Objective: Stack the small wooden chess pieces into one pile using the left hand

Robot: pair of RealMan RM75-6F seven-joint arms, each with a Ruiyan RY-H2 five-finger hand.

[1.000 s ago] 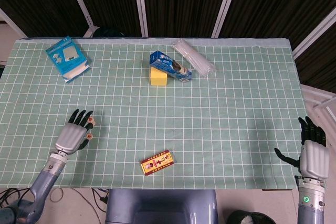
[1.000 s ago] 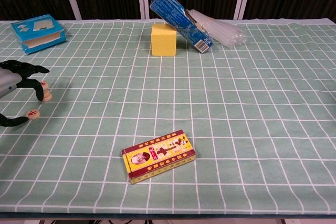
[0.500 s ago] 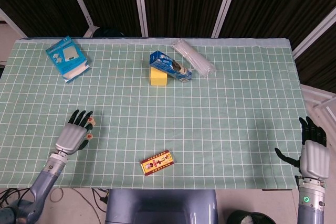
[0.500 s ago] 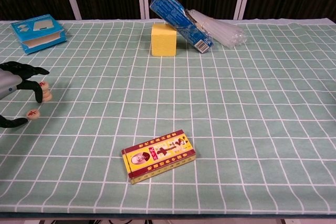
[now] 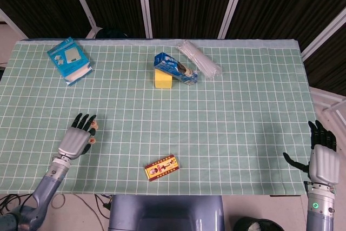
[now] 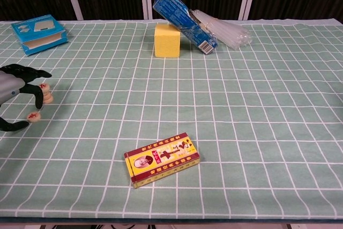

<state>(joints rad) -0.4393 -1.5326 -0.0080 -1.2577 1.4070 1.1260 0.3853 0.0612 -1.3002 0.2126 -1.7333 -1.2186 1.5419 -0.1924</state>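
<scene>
— Any writing you can read?
— Not really. The flat red-and-yellow box (image 6: 162,160) near the desk's front edge carries a portrait and print too small to read. The small round wooden chess pieces bear red marks, also illegible.
— Where are they?
— Near the left edge: a three-piece pile (image 6: 47,93) and a single piece (image 6: 34,116) just in front of it.
— Room to move?
— The green checked desk (image 5: 243,106) is bare across its middle and right.
— The hands?
— Left hand (image 5: 74,140) holds nothing, fingers spread beside the pieces. Right hand (image 5: 323,160) hangs off the front right corner, fingers apart.
</scene>
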